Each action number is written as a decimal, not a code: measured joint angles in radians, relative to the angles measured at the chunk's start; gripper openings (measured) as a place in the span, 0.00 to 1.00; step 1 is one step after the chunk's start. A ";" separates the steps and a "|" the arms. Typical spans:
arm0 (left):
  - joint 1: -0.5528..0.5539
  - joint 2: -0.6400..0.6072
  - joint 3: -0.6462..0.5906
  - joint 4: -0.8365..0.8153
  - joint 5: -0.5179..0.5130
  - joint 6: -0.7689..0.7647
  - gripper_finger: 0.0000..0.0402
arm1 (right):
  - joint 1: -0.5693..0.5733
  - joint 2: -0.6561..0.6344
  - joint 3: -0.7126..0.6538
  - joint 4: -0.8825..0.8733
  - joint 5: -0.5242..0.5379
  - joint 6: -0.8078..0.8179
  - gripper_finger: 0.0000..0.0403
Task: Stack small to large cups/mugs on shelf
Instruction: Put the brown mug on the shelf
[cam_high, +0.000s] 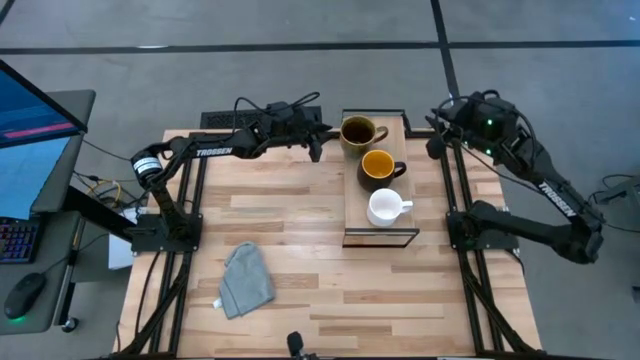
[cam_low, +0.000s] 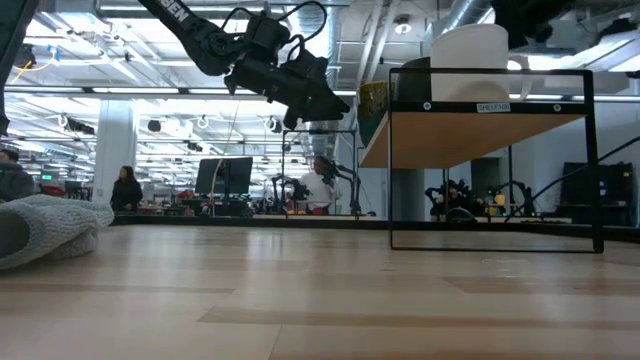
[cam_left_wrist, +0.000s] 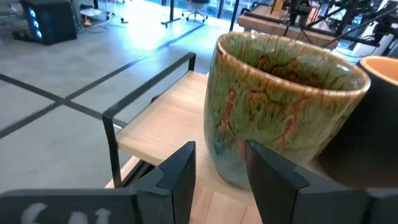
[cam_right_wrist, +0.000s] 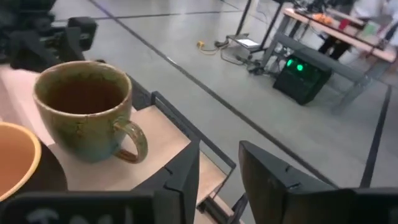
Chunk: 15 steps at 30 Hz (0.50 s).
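Three mugs stand in a row on the light-wood shelf (cam_high: 352, 200): the olive-brown mug (cam_high: 357, 132) at the far end, the dark mug with yellow-orange inside (cam_high: 378, 167) in the middle, the small white mug (cam_high: 386, 207) at the near end. Each rests on its base. My left gripper (cam_high: 316, 148) is open just left of the olive-brown mug (cam_left_wrist: 273, 106), touching nothing. My right gripper (cam_high: 436, 142) is open to the right of the shelf's far end, empty; its wrist view shows the olive-brown mug (cam_right_wrist: 87, 112).
A crumpled grey cloth (cam_high: 246, 280) lies on the wooden tabletop at the near left. The shelf's dark frame (cam_low: 495, 160) stands raised over the table's right half. A desk with a monitor and keyboard (cam_high: 30, 150) stands beyond the table's left edge. People show in the room behind.
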 joint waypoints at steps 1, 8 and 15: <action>0.000 0.000 0.000 0.006 0.000 0.000 0.32 | 0.008 0.005 0.008 -0.001 0.003 -0.012 0.34; 0.000 0.000 0.000 0.018 0.000 0.019 0.32 | 0.022 0.007 0.020 0.022 0.005 -0.018 0.37; 0.000 0.000 0.000 0.015 0.000 0.063 0.32 | 0.022 0.051 0.020 -0.069 -0.005 -0.078 0.35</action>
